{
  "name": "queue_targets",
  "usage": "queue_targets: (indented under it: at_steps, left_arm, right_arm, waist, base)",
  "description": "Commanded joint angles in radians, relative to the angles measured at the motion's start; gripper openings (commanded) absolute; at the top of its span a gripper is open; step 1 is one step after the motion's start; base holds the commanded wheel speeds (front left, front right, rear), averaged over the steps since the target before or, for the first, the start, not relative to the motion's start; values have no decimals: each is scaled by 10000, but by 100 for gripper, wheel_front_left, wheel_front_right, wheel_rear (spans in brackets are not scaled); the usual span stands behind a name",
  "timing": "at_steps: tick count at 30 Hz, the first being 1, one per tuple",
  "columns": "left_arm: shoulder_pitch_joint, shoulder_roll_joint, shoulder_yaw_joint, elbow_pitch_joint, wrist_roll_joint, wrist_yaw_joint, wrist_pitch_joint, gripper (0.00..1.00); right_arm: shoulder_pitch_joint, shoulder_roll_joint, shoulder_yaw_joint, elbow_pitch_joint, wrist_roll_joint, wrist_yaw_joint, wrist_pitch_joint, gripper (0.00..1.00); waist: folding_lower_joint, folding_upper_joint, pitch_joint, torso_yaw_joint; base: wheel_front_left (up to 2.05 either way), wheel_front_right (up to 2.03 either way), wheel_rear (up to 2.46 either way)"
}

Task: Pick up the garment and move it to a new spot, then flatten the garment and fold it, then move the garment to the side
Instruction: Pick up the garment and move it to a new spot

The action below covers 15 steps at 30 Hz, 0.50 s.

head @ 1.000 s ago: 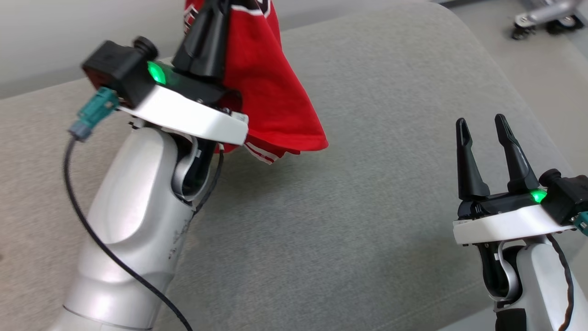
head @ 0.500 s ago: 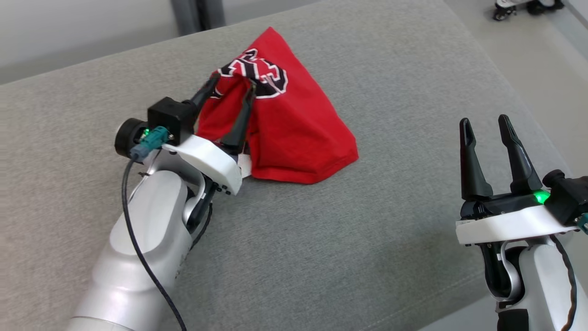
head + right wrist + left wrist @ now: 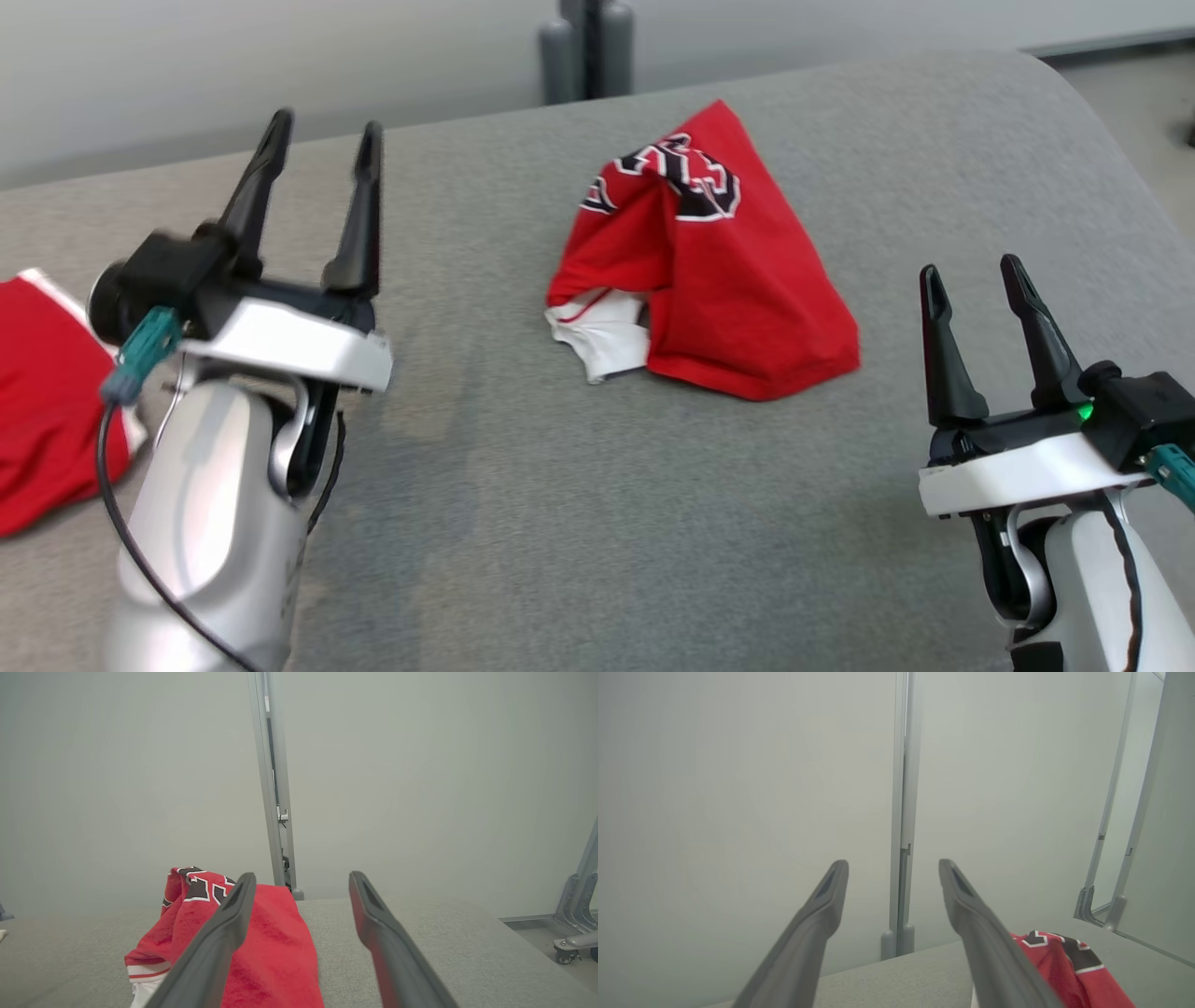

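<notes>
A red garment (image 3: 719, 289) with a black and white print and white trim lies crumpled in a heap on the grey cushioned surface (image 3: 579, 523), back of centre. The same heap appears in the right wrist view as the garment (image 3: 275, 947) and at the lower right of the left wrist view (image 3: 1069, 966). My left gripper (image 3: 322, 145) stands open and empty to the garment's left, well apart from it. My right gripper (image 3: 971, 275) stands open and empty at the lower right, a short way from the garment's right edge.
A second red cloth (image 3: 47, 401) with a white edge lies at the far left of the surface. Grey posts (image 3: 583, 56) stand behind the back edge before a pale wall. The surface curves off at the right (image 3: 1111, 159).
My left gripper has let go of the garment, opened and drawn back to the left. The garment now lies in a heap. The head camera has shifted. The right gripper moved a little and stayed open.
</notes>
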<state>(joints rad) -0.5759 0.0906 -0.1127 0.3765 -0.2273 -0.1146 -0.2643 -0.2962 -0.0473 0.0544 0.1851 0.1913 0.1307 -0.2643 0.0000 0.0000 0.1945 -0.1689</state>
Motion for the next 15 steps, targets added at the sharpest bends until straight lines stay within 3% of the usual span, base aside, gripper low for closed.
queue_targets:
  at_steps: [1, 6, 15]
  left_arm:
    - [525, 26, 282, -294, 83, -33, 1, 100]
    - [1940, -160, 958, -919, 253, -90, 1, 100]
    - [4016, -387, 1060, -1698, 663, -79, 1, 100]
  right_arm:
    - [168, -55, -3, 62, -83, 1, -7, 100]
    - [452, -57, 45, 238, -297, 1, -7, 100]
    - [960, -60, 131, 473, -412, 1, -7, 100]
  waist:
    - [0, 0, -477, 620]
    - [0, 0, -909, 1292]
    - [0, 0, -1305, 1908]
  base:
    - [0, 0, 0]
    - [0, 0, 0]
    - [0, 0, 0]
